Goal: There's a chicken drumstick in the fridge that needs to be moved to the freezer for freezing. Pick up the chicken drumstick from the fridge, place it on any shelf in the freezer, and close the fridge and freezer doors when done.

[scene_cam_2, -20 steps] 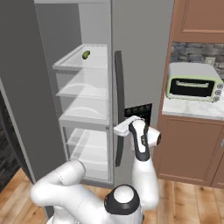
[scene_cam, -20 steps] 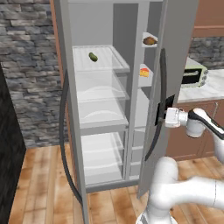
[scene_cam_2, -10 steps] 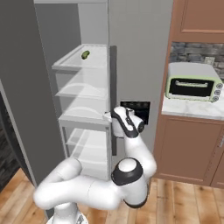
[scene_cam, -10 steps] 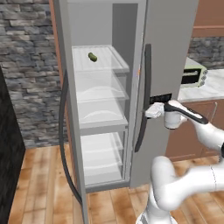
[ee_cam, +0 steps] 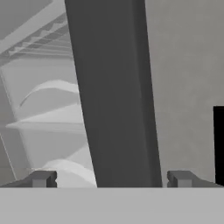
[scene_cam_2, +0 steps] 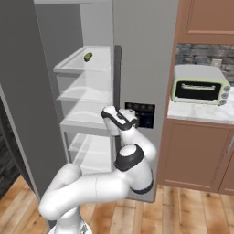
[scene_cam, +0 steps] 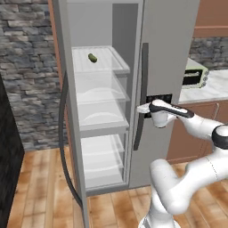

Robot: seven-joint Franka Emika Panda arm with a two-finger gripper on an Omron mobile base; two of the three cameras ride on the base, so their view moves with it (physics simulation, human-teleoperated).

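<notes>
The chicken drumstick is out of view. The fridge door (scene_cam: 167, 67) on the right stands shut against the cabinet. My gripper (scene_cam: 142, 108) is at its dark vertical handle (scene_cam: 143, 84), also seen in the right base view as the gripper (scene_cam_2: 109, 114). In the hand view the gripper (ee_cam: 111, 179) is open, its fingertips (ee_cam: 41, 178) wide apart with the handle (ee_cam: 113, 96) between them. The freezer compartment (scene_cam: 100, 129) on the left is open, its door (scene_cam: 62, 89) swung out. A small green item (scene_cam: 92, 58) lies on its top shelf.
A toaster oven (scene_cam_2: 199, 87) sits on the marble counter (scene_cam_2: 201, 114) right of the fridge, with wooden cabinets (scene_cam_2: 196, 151) below. A stone wall (scene_cam: 26, 67) and a black block (scene_cam: 9, 156) stand on the left. Wooden floor lies in front.
The fridge door has swung shut, hiding its door bins and the food in them. My gripper moved left with the door to its handle.
</notes>
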